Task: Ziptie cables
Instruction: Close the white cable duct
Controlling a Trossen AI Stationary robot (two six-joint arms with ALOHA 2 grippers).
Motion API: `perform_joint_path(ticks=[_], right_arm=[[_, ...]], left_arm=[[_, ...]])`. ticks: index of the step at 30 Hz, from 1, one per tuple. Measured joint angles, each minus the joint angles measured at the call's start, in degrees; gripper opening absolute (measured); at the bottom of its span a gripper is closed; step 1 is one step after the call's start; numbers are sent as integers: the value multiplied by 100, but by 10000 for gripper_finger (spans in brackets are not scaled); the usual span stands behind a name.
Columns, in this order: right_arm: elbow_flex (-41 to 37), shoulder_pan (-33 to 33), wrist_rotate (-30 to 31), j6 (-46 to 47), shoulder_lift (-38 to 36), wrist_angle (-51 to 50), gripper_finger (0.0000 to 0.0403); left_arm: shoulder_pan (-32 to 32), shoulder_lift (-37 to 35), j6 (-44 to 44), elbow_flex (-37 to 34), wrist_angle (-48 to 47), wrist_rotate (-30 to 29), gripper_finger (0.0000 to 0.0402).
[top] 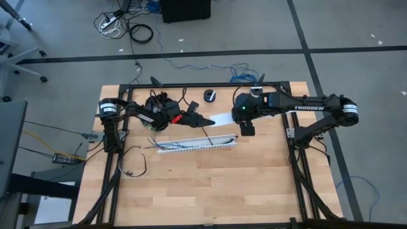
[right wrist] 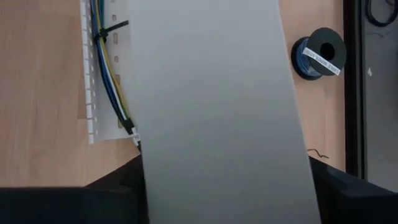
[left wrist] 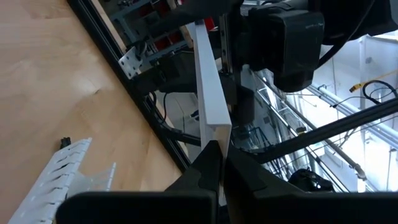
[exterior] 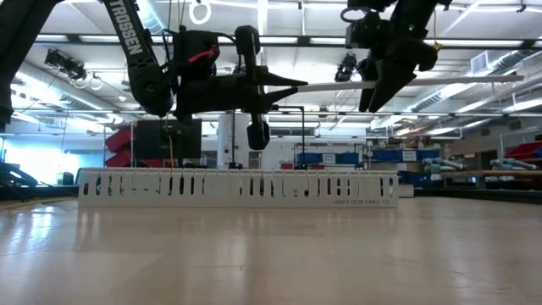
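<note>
Left pincer (top: 205, 120) clamped on one end of a long white duct cover (top: 221, 118), held level above the tabletop (top: 210, 184). Right pincer (top: 247, 130) spread wide around the cover partway along. Cables (right wrist: 107, 68) lying in the white slotted duct (top: 194, 144), near the tabletop's middle.

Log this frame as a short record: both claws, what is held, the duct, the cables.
left claw: shut on the white cover strip, raised above the table
right claw: partway along the strip; grip cannot be told
white slotted duct: lying on the wooden table, uncovered
cables: laid inside the duct, one black ziptie around them
blue wire spool: on the table, apart from the duct
</note>
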Motion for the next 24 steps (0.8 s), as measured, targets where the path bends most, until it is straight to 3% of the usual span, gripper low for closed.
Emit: perform_joint_path(ticks=[8, 17, 24], right_arm=[[0, 2, -342, -54, 0, -18, 202], [0, 1, -400, -7, 0, 17, 222], [0, 2, -426, -26, 1, 8, 199]], left_arm=[[4, 0, 2, 0, 11, 1, 0], [0, 0, 2, 0, 7, 20, 0], [0, 0, 2, 0, 20, 20, 3]])
